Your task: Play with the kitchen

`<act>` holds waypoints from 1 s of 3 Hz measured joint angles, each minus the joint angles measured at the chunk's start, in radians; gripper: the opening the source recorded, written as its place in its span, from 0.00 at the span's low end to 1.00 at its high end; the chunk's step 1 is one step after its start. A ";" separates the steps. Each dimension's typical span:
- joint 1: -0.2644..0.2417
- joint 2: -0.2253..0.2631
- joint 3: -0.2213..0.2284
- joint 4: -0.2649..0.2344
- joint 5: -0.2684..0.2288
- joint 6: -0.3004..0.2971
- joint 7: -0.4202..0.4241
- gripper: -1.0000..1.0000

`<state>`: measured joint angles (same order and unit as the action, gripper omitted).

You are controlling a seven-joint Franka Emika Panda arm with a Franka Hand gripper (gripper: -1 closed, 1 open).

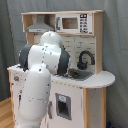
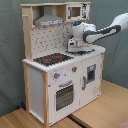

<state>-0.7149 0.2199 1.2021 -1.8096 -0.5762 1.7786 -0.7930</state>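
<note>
How the jaws stand cannot be told: in the second exterior view the gripper (image 2: 75, 46) hangs low over the sink end of the counter, its tip lost against the worktop, and in the first exterior view the arm's own bulk hides it. It seems to be at or just above the sink (image 1: 80, 75), near the black faucet (image 1: 85, 58), though whether it touches either is not clear.

The arm (image 2: 102, 32) reaches in from the second exterior view's right, level with the microwave (image 2: 78, 11). The kitchen (image 2: 85, 75) stands upright on a wooden floor before a grey curtain, filling the middle of both exterior views.

As a judgement, play is underway at the sink area only. The stovetop (image 2: 52, 59) with its red rings is bare, the oven door (image 2: 64, 96) looks closed, the knobs (image 2: 56, 76) show no sign of handling, and the grey hood (image 2: 48, 20) is well apart from the arm. Those parts seem left to explore.
</note>
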 joint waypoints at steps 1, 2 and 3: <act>0.000 0.001 0.000 -0.001 0.000 -0.002 0.001 1.00; 0.000 0.003 -0.001 -0.003 0.000 -0.004 0.002 0.00; -0.003 0.002 0.006 -0.001 0.000 -0.072 0.071 0.00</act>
<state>-0.7179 0.2214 1.2076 -1.8109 -0.5764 1.7062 -0.7222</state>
